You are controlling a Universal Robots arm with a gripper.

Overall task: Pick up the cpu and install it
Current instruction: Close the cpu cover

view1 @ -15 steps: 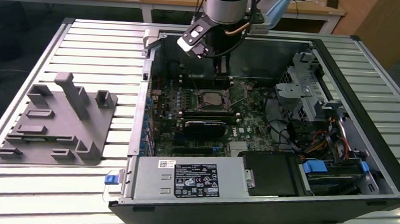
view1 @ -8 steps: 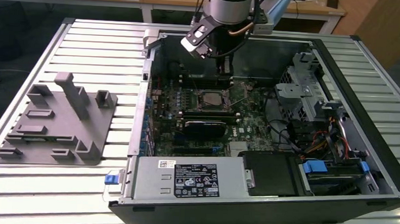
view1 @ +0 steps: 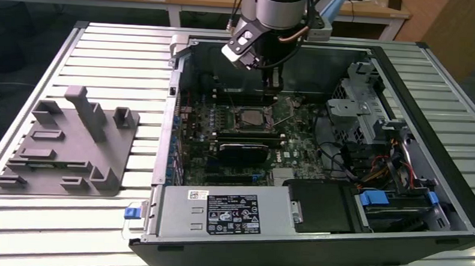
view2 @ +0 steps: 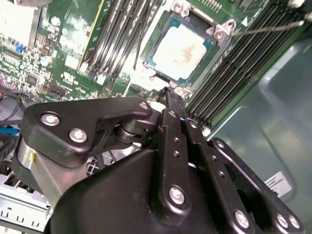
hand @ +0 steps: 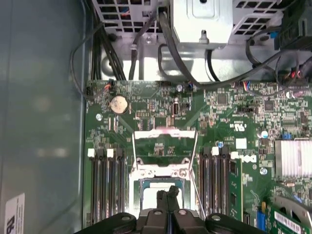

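Gripper [view2: 170,93], fingers apparently pressed together and empty, hangs just beside the socket [view2: 222,31], where the cpu [view2: 183,48] lies seated.

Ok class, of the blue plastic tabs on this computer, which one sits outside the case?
The blue tab outside the case, at the exterior view's left beside the power supply. The other tabs sit inside, at the exterior view's right.

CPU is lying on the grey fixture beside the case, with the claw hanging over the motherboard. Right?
Not quite. The cpu lies in the socket on the motherboard, as the second wrist view shows. It is not on the grey fixture. The claw does hang over the motherboard.
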